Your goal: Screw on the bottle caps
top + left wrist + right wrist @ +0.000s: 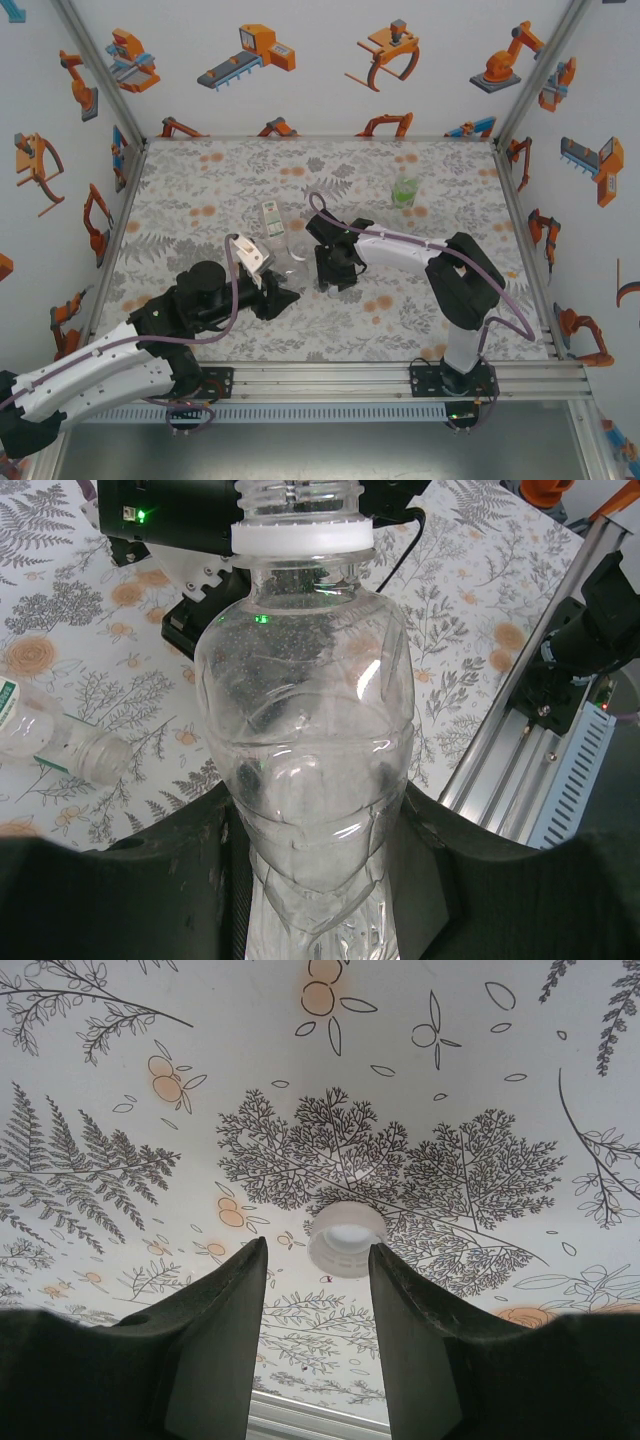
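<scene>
Left gripper [320,880], nearest the lens, is clamped on the plain bottle [305,710] at mid-table, its neck uncapped. Table [200,190]: open cloth toward the left, right and far edges. Right gripper [316,1255] hovers low at centre, jaws partly apart and empty. Green-label bottle [405,187] stands far right. White-and-green bottle [273,220] lies at centre. White cap [347,1238] rests on the cloth just beyond the right fingertips.

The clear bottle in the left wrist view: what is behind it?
Behind the clear bottle, shut in the left gripper, stands black hardware of the right arm with a green light, on the flowered tablecloth. The bottle's rippled plastic blurs what lies straight behind it.
</scene>
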Available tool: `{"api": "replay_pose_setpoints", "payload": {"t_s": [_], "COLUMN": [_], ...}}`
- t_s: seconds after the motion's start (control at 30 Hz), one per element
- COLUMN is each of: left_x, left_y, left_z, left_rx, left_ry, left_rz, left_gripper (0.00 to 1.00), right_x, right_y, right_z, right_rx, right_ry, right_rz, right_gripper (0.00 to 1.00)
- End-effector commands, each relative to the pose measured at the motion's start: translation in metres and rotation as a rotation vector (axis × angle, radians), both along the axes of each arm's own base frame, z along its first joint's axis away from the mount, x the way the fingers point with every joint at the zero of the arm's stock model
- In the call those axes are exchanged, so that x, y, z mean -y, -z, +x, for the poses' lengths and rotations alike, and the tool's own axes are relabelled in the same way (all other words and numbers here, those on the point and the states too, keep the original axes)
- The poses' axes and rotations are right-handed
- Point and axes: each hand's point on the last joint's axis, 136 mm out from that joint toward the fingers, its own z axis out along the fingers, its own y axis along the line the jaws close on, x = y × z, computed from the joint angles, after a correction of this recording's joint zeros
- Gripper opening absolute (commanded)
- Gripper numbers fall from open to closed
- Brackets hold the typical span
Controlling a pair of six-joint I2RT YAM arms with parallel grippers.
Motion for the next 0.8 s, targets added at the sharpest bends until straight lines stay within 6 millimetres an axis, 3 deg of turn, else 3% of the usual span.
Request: {"api": "replay_pose_setpoints", "payload": {"t_s": [0.0,0.4,0.77], "left_x": [-0.002,-0.004,-0.005], "left_y": [0.0,0.0,0.001], "left_z": [0.002,0.003,0.003], "left_rx": [-0.008,-0.005,-0.006], "left_ry": [-0.018,-0.023,-0.025], "left_rz": [-0.018,-0.021,-0.023], "left_gripper": [0.0,0.0,0.0], "right_x": [0.006,0.004,0.009], "right_y": [0.005,-0.018,-0.006], "right_z": [-0.003,0.004,0.001], "right_rx": [-0.009,0.036,0.022], "right_ry": [-0.004,-0.005,-0.001], "right_rz": [-0.048,-0.03,-0.051], "right_gripper": [0.45,0.45,0.49]}}
